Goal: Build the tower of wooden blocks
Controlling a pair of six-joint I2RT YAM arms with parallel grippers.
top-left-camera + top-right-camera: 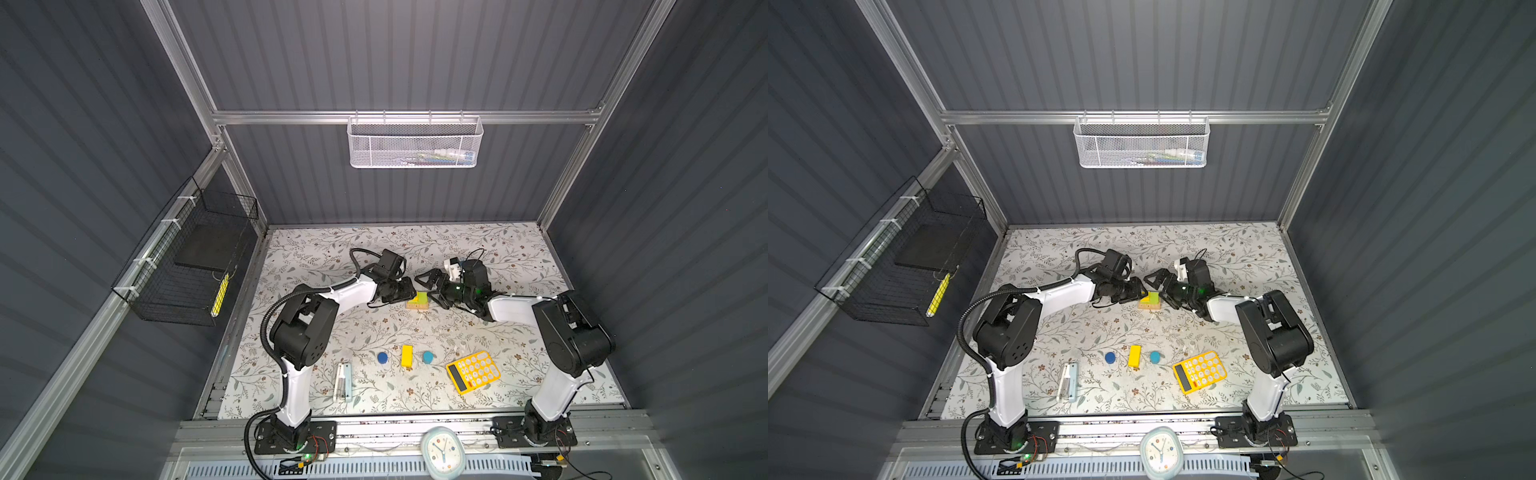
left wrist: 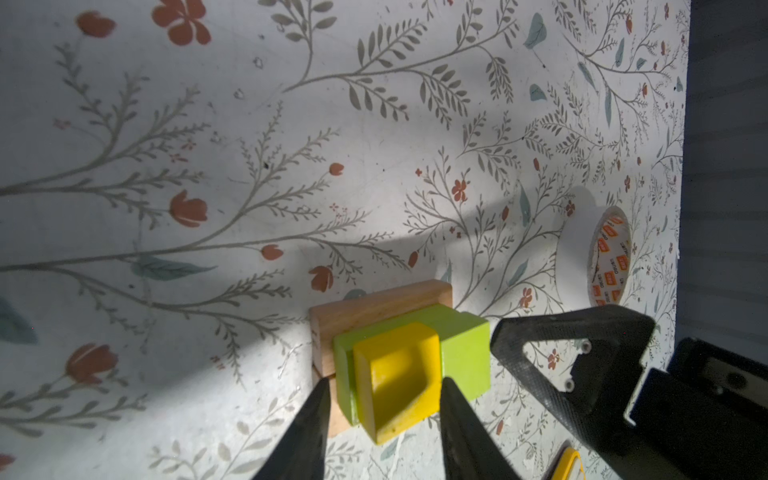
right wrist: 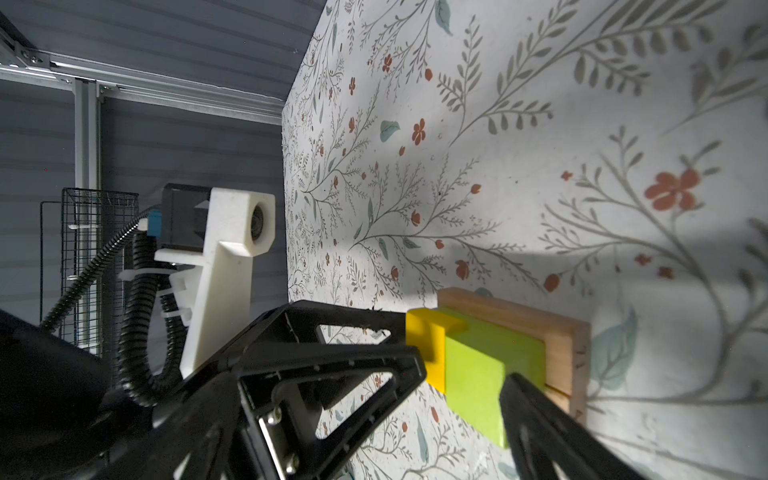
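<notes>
The tower stands mid-table in both top views: tan wooden bars (image 1: 417,306) at the base, a lime-green block (image 1: 422,297) on them, and a yellow cube (image 2: 397,374) on top. My left gripper (image 2: 385,382) is open with its jaws astride the yellow cube; one finger touches its side and the other stands a little off it. My right gripper (image 1: 430,291) is wide open at the tower's right end, with one finger (image 2: 573,353) close beside the green block. A yellow bar (image 1: 407,356) lies near the front between two blue cylinders (image 1: 382,357) (image 1: 428,356).
A yellow calculator (image 1: 473,371) lies front right and a white stapler-like item (image 1: 343,381) front left. A tape roll (image 2: 598,257) sits behind the tower near the right arm. A clock (image 1: 442,451) rests on the front rail.
</notes>
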